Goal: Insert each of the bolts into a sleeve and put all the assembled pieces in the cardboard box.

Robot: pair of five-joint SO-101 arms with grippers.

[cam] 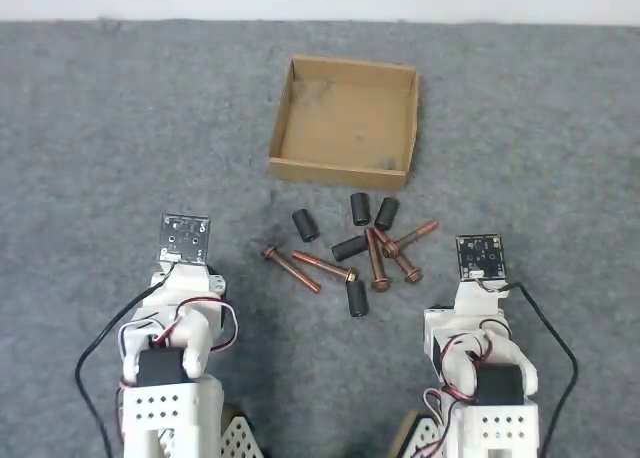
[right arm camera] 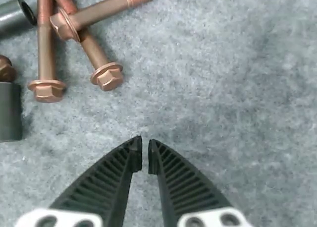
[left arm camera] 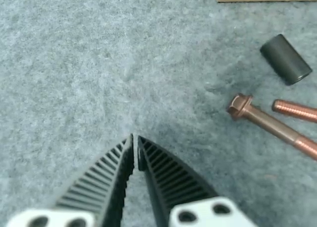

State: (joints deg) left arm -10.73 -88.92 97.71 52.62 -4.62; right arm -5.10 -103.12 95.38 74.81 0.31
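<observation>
Five bolts (cam: 322, 266) and five sleeves (cam: 356, 297) are being left loose just before the empty cardboard box (cam: 340, 170), left gripper (left arm camera: 135, 140) and right gripper (right arm camera: 144, 142) are being held clenched on nothing, so the outermost bolt (cam: 292, 269) is being favoured for a mid-shank grasp.

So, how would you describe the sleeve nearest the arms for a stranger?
Find the cardboard box, then the bolts scattered before it. The sleeve is the black tube farthest from the box, lying below all the bolt heads.

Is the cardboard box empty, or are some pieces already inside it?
Empty. The cardboard box floor is bare; the bolts and sleeves lie outside it.
</observation>
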